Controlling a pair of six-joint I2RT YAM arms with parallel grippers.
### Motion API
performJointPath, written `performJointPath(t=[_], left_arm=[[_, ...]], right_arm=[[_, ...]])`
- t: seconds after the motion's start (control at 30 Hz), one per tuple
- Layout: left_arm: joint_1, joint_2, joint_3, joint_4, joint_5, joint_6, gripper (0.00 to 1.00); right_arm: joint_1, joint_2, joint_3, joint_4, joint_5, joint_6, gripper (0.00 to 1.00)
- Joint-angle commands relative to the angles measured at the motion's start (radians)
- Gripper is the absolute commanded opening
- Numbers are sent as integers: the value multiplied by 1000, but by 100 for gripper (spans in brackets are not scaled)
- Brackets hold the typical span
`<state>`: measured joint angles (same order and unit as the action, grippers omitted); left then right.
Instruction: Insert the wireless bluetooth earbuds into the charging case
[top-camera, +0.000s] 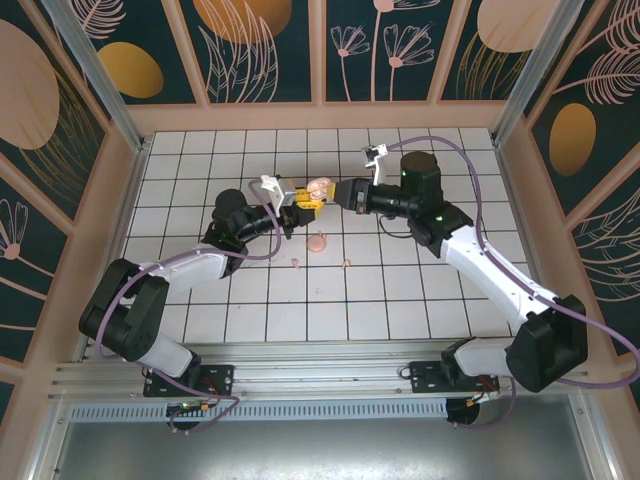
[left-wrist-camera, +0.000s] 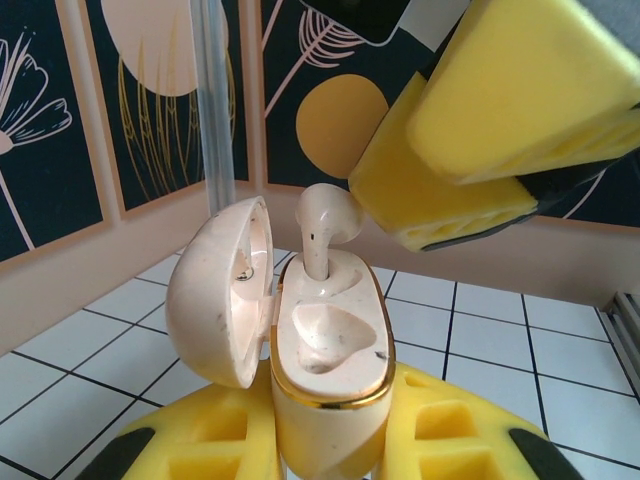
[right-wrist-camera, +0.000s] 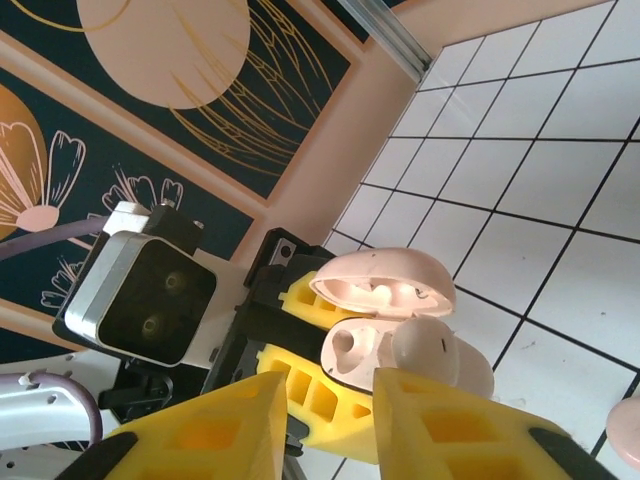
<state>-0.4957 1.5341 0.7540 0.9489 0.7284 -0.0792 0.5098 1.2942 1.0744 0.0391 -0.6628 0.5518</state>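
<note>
The charging case (left-wrist-camera: 330, 330), its lid swung open at 12 o'clock, is held upright above the white grid table (top-camera: 400, 320), toward 12 o'clock of the table's centre. 1 earbud (left-wrist-camera: 322, 225) stands stem-down in the far socket. The left gripper (top-camera: 297, 207), at 8 o'clock of the case, is clamped on the case body. The right gripper (right-wrist-camera: 330, 425), at 3 o'clock, has its jaws slightly parted with nothing between them, and its yellow fingers (left-wrist-camera: 450, 180) are just beside the earbud head. On the table at 6 o'clock of the case lies a pink rounded object (top-camera: 318, 241), with 2 pale specks (top-camera: 297, 263) at 7 and 5 o'clock of it, too small to identify.
</note>
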Motion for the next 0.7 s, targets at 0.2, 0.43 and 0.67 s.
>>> performJointPath(t=[0.2, 0.43, 0.67], left_arm=[[0, -22, 27, 22, 26, 16, 3], [0, -24, 27, 21, 28, 15, 3], [0, -31, 24, 15, 24, 18, 3]], right_arm=[[-55, -59, 30, -31, -17, 16, 34], [-55, 6, 45, 10, -52, 48, 31], [-55, 30, 52, 44, -85, 55, 28]])
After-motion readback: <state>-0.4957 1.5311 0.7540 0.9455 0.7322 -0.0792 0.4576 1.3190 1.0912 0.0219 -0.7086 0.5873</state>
